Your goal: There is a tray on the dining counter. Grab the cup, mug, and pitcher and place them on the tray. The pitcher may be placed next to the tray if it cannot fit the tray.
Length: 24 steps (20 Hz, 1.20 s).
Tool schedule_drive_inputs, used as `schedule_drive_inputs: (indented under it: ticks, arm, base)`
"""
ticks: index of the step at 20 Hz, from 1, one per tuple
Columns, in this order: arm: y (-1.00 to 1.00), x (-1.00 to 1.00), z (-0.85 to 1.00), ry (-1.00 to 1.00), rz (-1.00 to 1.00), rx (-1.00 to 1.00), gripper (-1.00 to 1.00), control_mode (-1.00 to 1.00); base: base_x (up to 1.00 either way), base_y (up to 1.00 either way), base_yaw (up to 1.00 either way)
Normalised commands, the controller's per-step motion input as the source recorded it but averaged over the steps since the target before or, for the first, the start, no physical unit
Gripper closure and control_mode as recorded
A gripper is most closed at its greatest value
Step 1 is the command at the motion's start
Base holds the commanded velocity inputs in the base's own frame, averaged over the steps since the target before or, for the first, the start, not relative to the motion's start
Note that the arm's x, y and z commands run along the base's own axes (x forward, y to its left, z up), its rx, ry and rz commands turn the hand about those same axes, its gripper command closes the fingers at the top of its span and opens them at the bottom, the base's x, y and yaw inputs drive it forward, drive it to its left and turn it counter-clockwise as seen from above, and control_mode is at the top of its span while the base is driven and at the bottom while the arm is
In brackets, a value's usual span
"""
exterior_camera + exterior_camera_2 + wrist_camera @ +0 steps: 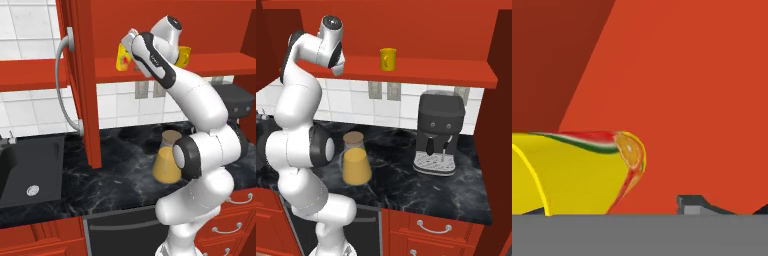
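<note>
The cup (121,57), a yellow tumbler with a red-and-green fruit mark, stands on the red shelf (210,64). My gripper (125,49) is raised to it. In the hand view the cup (572,172) lies between the fingers of the gripper (612,207). The jaws are open, and the right fingertip (689,204) stands apart from the cup's side. The yellow mug (388,59) sits further right on the same shelf, partly behind my arm in the left base view. The pitcher (356,161) of orange juice stands on the black worktop below. The tray and dining counter are out of view.
An open red cabinet door (82,75) hangs left of the cup. A dark coffee machine (439,135) stands at the right of the worktop (401,175). The sink (30,170) is at the left. Red drawers (431,227) lie below.
</note>
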Motion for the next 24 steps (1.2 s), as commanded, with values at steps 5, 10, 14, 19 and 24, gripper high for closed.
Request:
schedule_drive_inputs:
  ticks: [5,10,14,19,24]
  arm:
    - [0.00,0.00,-0.12,0.00,-0.07,0.00,1.00,-1.00]
    - [0.00,-0.05,-0.07,0.00,-0.08,0.00,1.00,-1.00]
    - [0.00,-0.13,-0.01,0.00,-0.11,0.00,1.00,-1.00]
    - [0.00,-0.36,0.00,0.00,-0.12,0.01,1.00,-1.00]
    - [-0.05,-0.82,-0.01,0.00,-0.13,0.03,1.00,-1.00]
  base:
    - [0.00,0.00,0.00]
    - [0.00,0.00,0.00]
    - [0.00,0.00,0.00]
    - [0.00,0.00,0.00]
    - [0.00,0.00,0.00]
